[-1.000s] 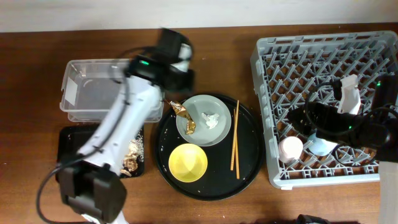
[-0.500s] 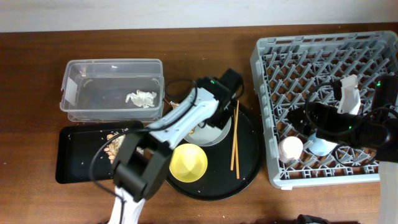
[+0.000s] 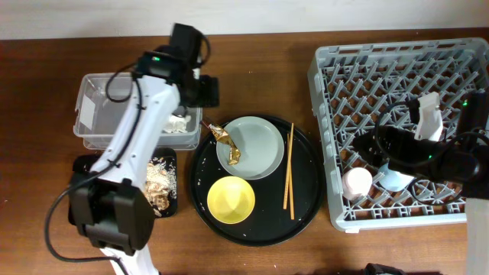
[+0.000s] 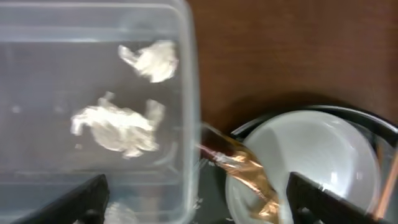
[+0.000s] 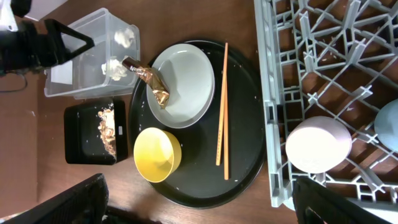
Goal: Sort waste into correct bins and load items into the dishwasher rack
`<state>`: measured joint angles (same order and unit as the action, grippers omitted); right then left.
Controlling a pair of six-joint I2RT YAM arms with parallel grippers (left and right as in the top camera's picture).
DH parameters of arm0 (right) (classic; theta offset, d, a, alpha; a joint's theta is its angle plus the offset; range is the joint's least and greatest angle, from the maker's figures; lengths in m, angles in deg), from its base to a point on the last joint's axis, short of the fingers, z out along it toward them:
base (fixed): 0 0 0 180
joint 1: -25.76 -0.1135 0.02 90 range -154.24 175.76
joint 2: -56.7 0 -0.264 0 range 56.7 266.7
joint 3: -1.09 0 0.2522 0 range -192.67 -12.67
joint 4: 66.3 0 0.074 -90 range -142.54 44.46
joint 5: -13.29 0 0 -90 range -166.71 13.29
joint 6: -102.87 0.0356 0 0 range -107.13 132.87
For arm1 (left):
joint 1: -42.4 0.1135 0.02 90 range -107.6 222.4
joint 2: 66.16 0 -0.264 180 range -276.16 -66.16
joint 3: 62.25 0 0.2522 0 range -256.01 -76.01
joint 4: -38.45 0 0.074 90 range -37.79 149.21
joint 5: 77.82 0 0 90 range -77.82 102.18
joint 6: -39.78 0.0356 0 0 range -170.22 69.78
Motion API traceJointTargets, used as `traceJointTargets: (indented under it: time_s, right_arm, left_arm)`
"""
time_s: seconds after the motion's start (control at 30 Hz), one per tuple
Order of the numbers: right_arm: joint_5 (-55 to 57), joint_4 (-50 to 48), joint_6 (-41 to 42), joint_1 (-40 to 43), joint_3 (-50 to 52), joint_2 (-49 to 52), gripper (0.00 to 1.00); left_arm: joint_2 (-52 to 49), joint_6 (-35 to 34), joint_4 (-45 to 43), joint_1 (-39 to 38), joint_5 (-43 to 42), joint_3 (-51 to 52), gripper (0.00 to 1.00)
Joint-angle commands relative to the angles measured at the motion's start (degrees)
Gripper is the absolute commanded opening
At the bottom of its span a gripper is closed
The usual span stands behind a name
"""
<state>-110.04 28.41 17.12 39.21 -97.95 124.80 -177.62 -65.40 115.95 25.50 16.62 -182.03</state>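
My left gripper (image 3: 202,92) is open and empty above the right end of the clear tub (image 3: 99,114). In the left wrist view, crumpled tissue (image 4: 118,124) lies in the tub (image 4: 186,93) and the gold-brown wrapper (image 4: 245,169) lies across the rim of the grey-green plate (image 4: 317,155). The plate (image 3: 256,145), wrapper (image 3: 227,143), yellow bowl (image 3: 231,198) and chopsticks (image 3: 289,169) sit on the round black tray (image 3: 306,198). My right gripper (image 3: 380,149) is open and empty over the grey rack (image 3: 336,84), which holds the pink cup (image 3: 357,182) and blue cup (image 3: 396,180).
The shallow black tray (image 3: 92,172) in front of the tub holds crumbly food scraps (image 3: 160,183). My left arm reaches over both bins. Brown table shows between the round tray and the rack, and behind the tub.
The tissue on the plate one second ago is gone from it. My left gripper went to the plate, then swung back over the tub, which now holds more tissue. The right arm has not moved.
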Motion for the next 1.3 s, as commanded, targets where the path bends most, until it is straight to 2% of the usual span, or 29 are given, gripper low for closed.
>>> traceJointTargets:
  time_s: [0.0,0.03,0.1,0.13,0.33,0.37,0.4,0.43,0.47,0.57,0.63,0.67,0.8,0.97,1.0,1.03,1.1,1.27]
  right_arm:
    - [-0.52,0.15,-0.66,-0.33,-0.02,-0.04,0.94]
    - [-0.52,0.17,-0.66,-0.33,-0.02,-0.07,0.94]
    - [-0.52,0.2,-0.66,-0.33,-0.02,-0.07,0.94]
    - [-0.52,0.31,-0.66,-0.33,-0.02,-0.07,0.94]
    - [-0.52,0.35,-0.66,-0.33,-0.02,-0.04,0.94]
    - [-0.52,0.35,-0.66,-0.33,-0.02,-0.04,0.94]
    - [-0.52,0.37,-0.66,-0.33,-0.02,-0.07,0.94]
    - [-0.52,0.48,-0.66,-0.33,-0.02,-0.07,0.94]
    - [-0.52,0.52,-0.66,-0.33,-0.02,-0.07,0.94]
    - [-0.52,0.52,-0.66,-0.33,-0.02,-0.04,0.94]
    - [-0.52,0.52,-0.66,-0.33,-0.02,-0.04,0.94]
    - [-0.52,0.52,-0.66,-0.33,-0.02,-0.07,0.94]
    - [-0.52,0.52,-0.66,-0.33,-0.02,-0.07,0.94]
    - [-0.52,0.83,-0.66,-0.33,-0.02,-0.07,0.94]
    - [-0.52,0.94,-0.66,-0.33,-0.02,-0.07,0.94]
    - [-0.52,0.94,-0.68,-0.33,-0.02,-0.07,0.93]
    - [-0.52,0.92,-0.7,-0.33,-0.02,-0.07,0.92]
    - [-0.57,1.64,-1.88,-0.35,-0.02,-0.98,0.91]
  left_arm:
    - [-1.31,-3.72,1.22,-6.8,-0.35,1.38,0.72]
    - [-2.03,-6.91,0.98,-9.94,-0.28,3.39,0.69]
    - [-3.17,-11.82,-1.7,-13.68,3.76,8.41,0.53]
    - [-4.37,-14.75,-4.46,-14.88,5.97,11.82,0.5]
    - [-7.8,-16.72,-13.73,-14.93,6.56,19.26,0.51]
    - [-8.37,-16.7,-14.78,-14.93,6.54,19.58,0.49]
    - [-8.66,-16.7,-14.86,-14.97,6.29,19.58,0.35]
    - [-8.7,-16.7,-14.88,-14.97,5.2,19.54,0.05]
    - [-8.5,-16.28,-14.84,-14.97,3.82,19.26,0.0]
    - [-6.43,-13.42,-14.4,-15.1,-4.35,16.68,0.0]
    - [-1.79,-11.58,-13.49,-15.08,-5.16,14.45,0.0]
    - [2.32,-9.62,-13.03,-14.91,-4.66,13.11,0.0]
    - [11.5,-9.62,-10.51,-10.56,7.32,12.63,0.0]
    - [6.19,-11.65,-11.52,4.5,7.74,13.55,0.02]
    - [5.51,-8.92,-12.63,6.12,4.76,13.55,0.41]
    - [5.75,-0.7,-14.03,7.85,-2.99,13.2,0.6]
    - [7.89,2.29,-10.93,8.2,-5.16,10.32,0.66]
    - [21.64,14.08,4.48,5.27,-5.14,3.48,0.67]
